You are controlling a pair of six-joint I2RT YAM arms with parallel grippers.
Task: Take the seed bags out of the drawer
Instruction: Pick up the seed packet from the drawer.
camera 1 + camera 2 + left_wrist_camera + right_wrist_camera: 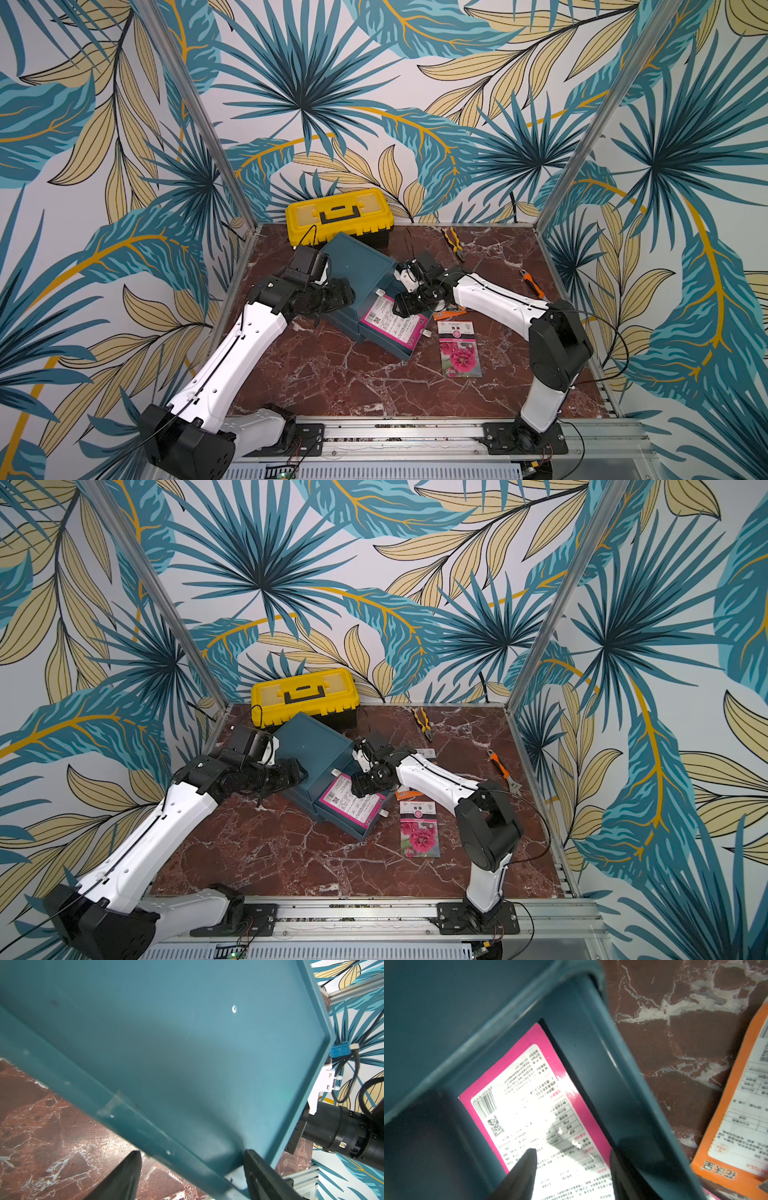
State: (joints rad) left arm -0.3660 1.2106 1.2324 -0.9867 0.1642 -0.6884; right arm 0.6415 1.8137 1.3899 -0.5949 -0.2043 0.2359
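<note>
A teal drawer cabinet (357, 266) (187, 1043) stands mid-table with its drawer (386, 345) (602, 1084) pulled out. In the drawer lies a magenta seed bag (399, 328) (353, 806) (533, 1095), white label up. My right gripper (405, 305) (573, 1153) hovers just over it, open, with the label showing between the fingers. On the table beside the drawer lie a pink-flower seed bag (460, 353) (419, 833) and an orange one (451, 312) (737, 1105). My left gripper (345, 293) (192, 1152) straddles the cabinet's left upper edge; whether it presses on it is unclear.
A yellow toolbox (338, 216) sits behind the cabinet at the back wall. Yellow-handled pliers (453, 243) lie at the back, and an orange-handled wrench (532, 284) lies near the right edge. Aluminium frame posts stand at the back corners.
</note>
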